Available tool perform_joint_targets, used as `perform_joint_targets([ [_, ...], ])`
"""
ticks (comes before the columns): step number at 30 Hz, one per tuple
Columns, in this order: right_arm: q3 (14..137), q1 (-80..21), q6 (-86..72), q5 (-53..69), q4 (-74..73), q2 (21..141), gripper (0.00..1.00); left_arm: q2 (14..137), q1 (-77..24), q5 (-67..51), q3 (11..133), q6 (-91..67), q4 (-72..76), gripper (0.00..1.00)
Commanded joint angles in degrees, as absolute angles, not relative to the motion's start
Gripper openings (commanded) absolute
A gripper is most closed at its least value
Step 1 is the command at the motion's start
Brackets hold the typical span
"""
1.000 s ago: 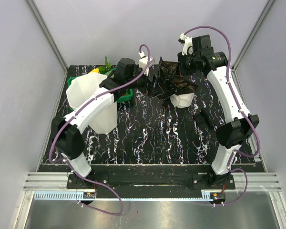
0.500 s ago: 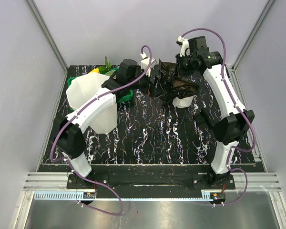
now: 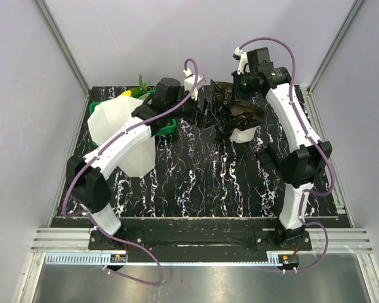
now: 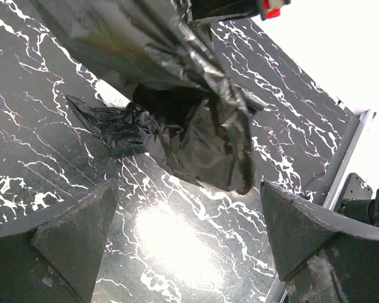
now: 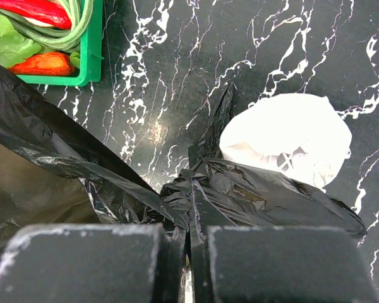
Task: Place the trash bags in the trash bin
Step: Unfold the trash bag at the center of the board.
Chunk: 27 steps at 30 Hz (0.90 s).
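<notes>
Since the trash bag (image 5: 76,161) is nothing but thin, glossy black film, I'd expect it to be almost weightless, limp and slippery. It will likely sag, stretch and slide out of a light pinch rather than keep any shape. A gathered fold or a stretch of the rim looks like the best place to take hold, since a single smooth layer could slip or tear. The right gripper (image 5: 189,237) has its jaws pressed together on just such a bunched pleat, and the film fans out and hangs below it over the far part of the table (image 3: 202,183). It droops against the bunched white bag (image 5: 290,136) lying there. The left gripper (image 4: 188,218) faces it with jaws spread wide and nothing between them. The bag's crumpled lower lump hangs ahead of the two fingertips, roughly centred on the gap, and as far as I can tell it touches neither. The trash bin (image 3: 117,120) stands well off to the left beside the green basket (image 3: 167,126), with no bag in it yet.
</notes>
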State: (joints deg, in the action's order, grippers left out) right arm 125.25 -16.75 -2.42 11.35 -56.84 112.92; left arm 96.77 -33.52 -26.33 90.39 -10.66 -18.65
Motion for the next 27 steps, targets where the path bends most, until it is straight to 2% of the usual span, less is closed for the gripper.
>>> perform_joint_targets([
  [1, 127.79, -16.44, -2.55, 9.93, -54.93, 113.46, 0.0, 93.43, -33.66, -24.79, 91.58, -11.95, -17.84, 0.99],
  [7, 129.55, -16.44, -3.43, 8.88, -54.67, 114.78, 0.0, 94.66, -34.36, -24.97, 91.93, -14.94, -17.84, 0.99],
  [20, 130.17, -16.44, -7.29, 9.14, -51.94, 117.16, 0.0, 97.9, -40.69, -11.0, 93.95, -14.15, -19.69, 0.99],
  [27, 129.64, -16.44, -7.12, 9.14, -52.12, 116.98, 0.0, 101.16, -41.04, -10.37, 96.77, -14.24, -19.95, 0.99],
])
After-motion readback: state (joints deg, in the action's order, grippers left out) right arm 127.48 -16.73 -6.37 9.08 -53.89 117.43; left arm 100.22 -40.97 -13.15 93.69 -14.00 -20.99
